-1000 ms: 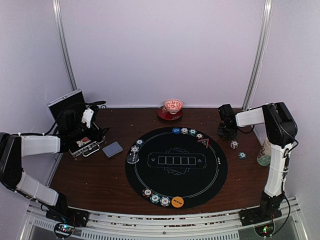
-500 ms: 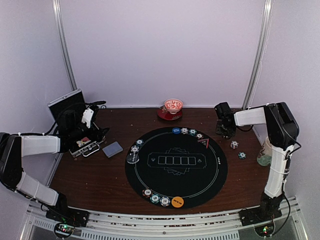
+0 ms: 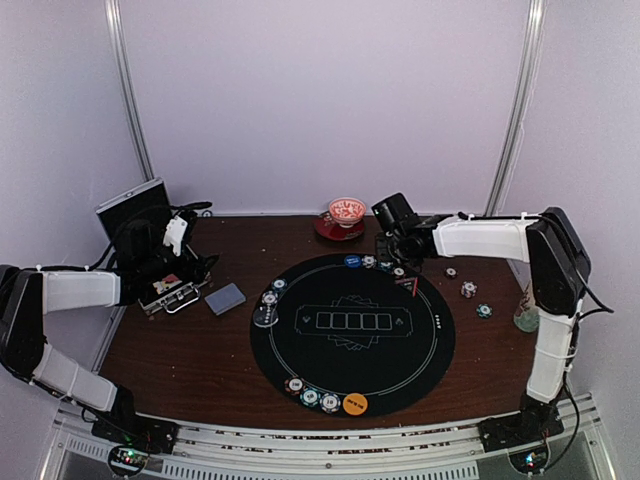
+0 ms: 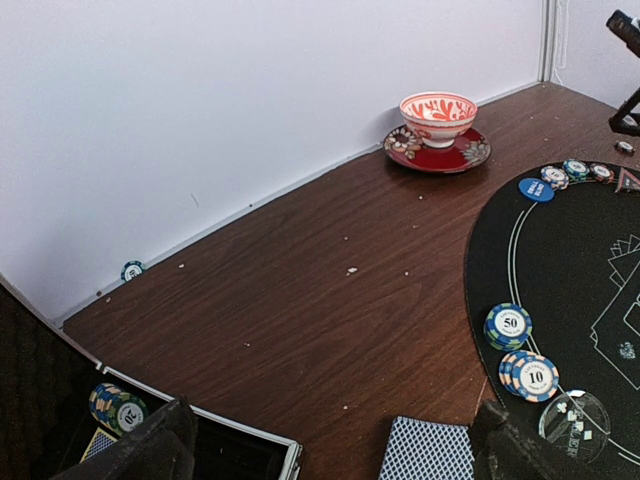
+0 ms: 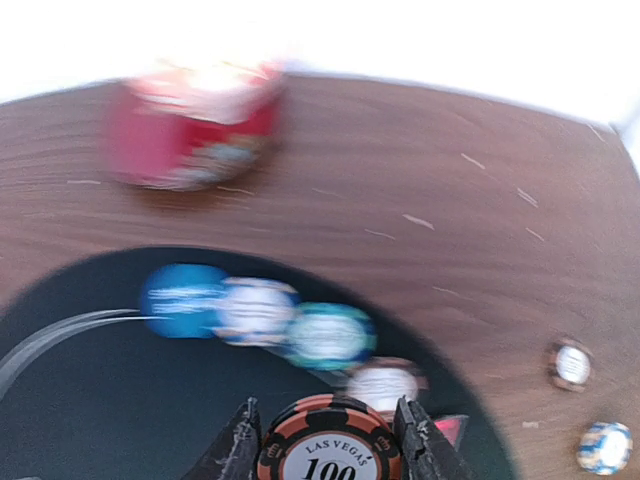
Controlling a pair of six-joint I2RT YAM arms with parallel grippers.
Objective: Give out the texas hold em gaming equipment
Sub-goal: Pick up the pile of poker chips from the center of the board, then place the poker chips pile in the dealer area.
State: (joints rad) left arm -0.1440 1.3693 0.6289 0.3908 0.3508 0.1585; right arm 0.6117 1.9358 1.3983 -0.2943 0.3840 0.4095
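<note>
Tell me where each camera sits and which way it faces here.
Top external: above and behind the bases, looking down on the black mat; left arm and right arm show.
Left wrist: low over the table's left side, facing the back wall and bowl; its open fingers at the bottom.
Right wrist: over the mat's far edge, facing the bowl; its fingers grip the orange 100 chip.
Shared: all three see the bowl.

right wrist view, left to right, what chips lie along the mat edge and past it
blue marker disc, white chip, teal chip, brown-edged chip, off the mat: dark-rimmed chip, blue-and-white chip (held orange 100 chip skipped: overlaps)
</note>
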